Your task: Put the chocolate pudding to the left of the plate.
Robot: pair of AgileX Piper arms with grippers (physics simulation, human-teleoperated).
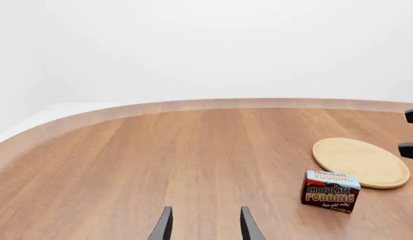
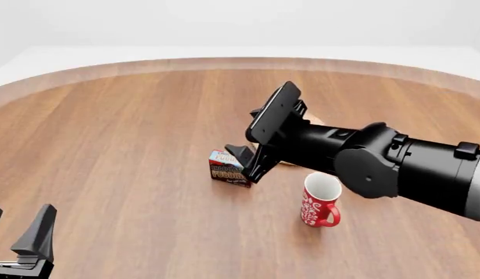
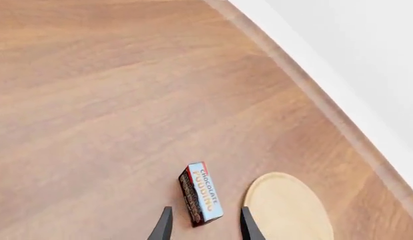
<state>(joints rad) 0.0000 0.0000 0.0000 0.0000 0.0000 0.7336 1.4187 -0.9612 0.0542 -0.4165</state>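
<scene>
Left gripper [image 2: 21, 232], lower left corner of the front view, nearest the camera: jaws spread apart with nothing between them, held low over bare table [image 2: 131, 174] and well apart from every object. In the left wrist view its two dark fingertips [image 1: 165, 225] frame only wood grain.

Right gripper [image 3: 205, 226], at the end of the large black right arm [image 2: 395, 165] reaching in from the right: jaws parted, gripping nothing. The right wrist view shows the pudding box [image 3: 200, 192] just beyond the gap between the fingertips, not clamped.

The pudding box [image 2: 228, 169] stands on the table near its centre, immediately left of the wooden plate [image 1: 360, 162], almost touching its rim. In the front view the arm hides nearly all of the plate.

A red patterned mug [image 2: 320, 200] stands upright to the right of the box, nearer the camera.
</scene>
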